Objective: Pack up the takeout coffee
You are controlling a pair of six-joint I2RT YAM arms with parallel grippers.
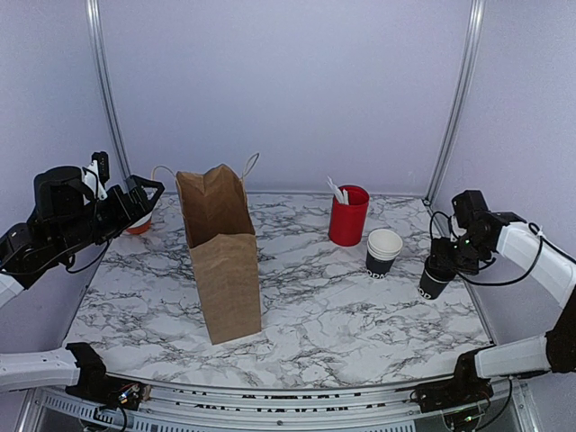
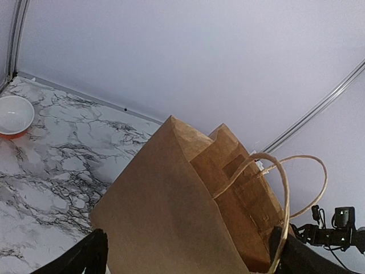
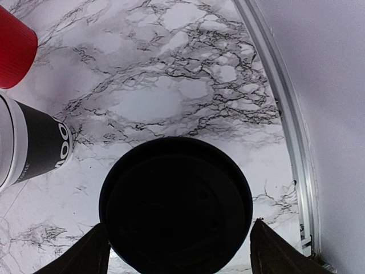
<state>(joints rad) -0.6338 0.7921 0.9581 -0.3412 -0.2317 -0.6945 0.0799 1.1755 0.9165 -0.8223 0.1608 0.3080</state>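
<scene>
- Your right end effector (image 3: 179,246) sits over the takeout coffee (image 3: 177,202). One finger (image 3: 85,256) shows on each side of the round black lid, right at its rim.
- Those jaws stand wide, but you cannot tell from either view whether they press on the cup.
- In the top view the takeout coffee (image 1: 435,282) stands near the right edge of the counter (image 1: 342,315), under your right end effector (image 1: 438,266).
- Just to its left is a stack of lidless black cups (image 1: 383,252), and behind that a red cup (image 1: 348,216) holding white utensils.
- Your left end effector (image 1: 146,192) hangs above the far left of the counter with its jaws spread wide and nothing between them.
- Its wrist view looks across at the open top of the brown paper bag (image 2: 188,217), which stands upright left of centre on the counter.
- A white bowl (image 2: 14,114) rests at the far left, well apart from the bag.
</scene>
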